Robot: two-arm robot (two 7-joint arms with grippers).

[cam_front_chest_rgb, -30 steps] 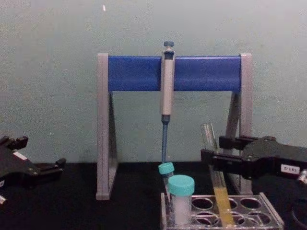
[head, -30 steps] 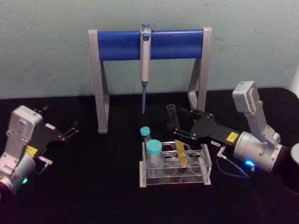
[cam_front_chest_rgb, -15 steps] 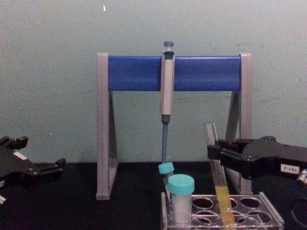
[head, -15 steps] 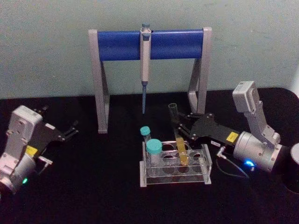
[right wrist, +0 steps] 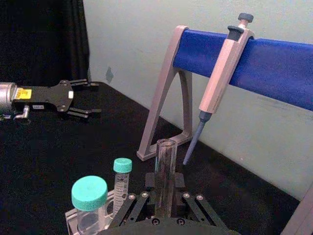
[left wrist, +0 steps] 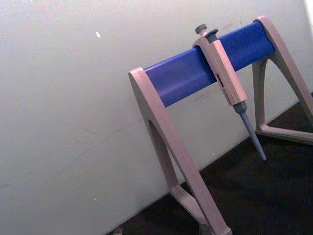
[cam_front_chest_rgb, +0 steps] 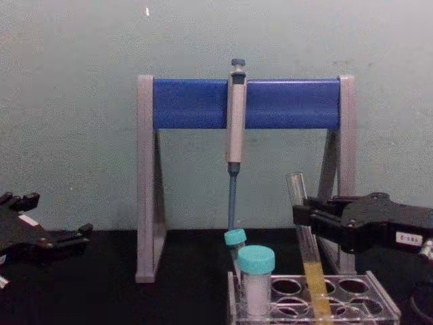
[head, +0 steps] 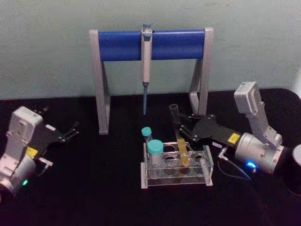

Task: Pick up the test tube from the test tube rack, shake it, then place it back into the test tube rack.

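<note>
- Right now the right gripper (head: 180, 130) is pinching the test tube (head: 183, 153), with one black finger (right wrist: 149, 181) pressing against each side of the clear glass above the liquid.
- The test tube is leaning, its open mouth tilting toward the robot's left. Its round end, holding the yellow-orange liquid, is sitting in a back-row hole of the test tube rack (head: 176, 182).
- In the chest view the right gripper (cam_front_chest_rgb: 302, 217) is gripping above the rack's top plate, and the tube (cam_front_chest_rgb: 313, 271) is running down past it into the rack (cam_front_chest_rgb: 379, 308).
- A wide teal-capped tube (head: 154, 149) and a slim teal-capped tube (head: 146, 133) are standing at the rack's left end.
- The right arm (head: 256, 153) is reaching in low from the right, slanting toward the rack.
- The left gripper (head: 70, 132) is hanging well apart on the left with its fingers spread, holding nothing.
- Everything is resting on a black table (head: 94, 188) against a pale green wall (head: 47, 47).
- Behind the rack a grey-and-blue pipette stand (head: 122, 45) is carrying a grey-blue pipette (head: 146, 61), tip pointing down.
</note>
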